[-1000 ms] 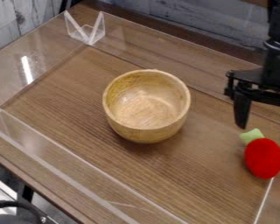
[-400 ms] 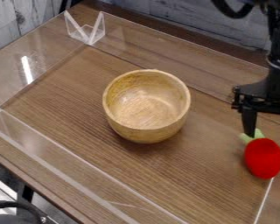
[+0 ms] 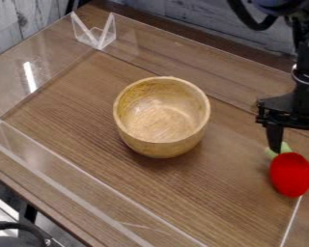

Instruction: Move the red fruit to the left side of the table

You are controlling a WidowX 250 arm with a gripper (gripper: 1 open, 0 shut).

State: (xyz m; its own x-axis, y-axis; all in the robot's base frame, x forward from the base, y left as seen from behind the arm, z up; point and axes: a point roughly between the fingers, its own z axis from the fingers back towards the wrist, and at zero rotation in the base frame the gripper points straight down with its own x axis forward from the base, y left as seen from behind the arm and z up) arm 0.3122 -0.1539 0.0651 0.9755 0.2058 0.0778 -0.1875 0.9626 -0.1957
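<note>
I hang with my gripper [image 3: 294, 140] spread wide and holding nothing, just above the red fruit [image 3: 292, 174] at the table's [image 3: 80, 111] right edge, beside the bowl [image 3: 161, 116]. Reaching step: next I drop around it and close.

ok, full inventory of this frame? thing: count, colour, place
round light wooden bowl: 1, pale tan, centre of the table, empty
small round red toy fruit with green leafy top: 1, bright red, right side near the edge
brown wood-grain table: 1, brown, fills the view
clear acrylic walls: see-through, along the table edges
black robot claw: 1, black, open, pointing down just above the fruit's leafy end
</note>
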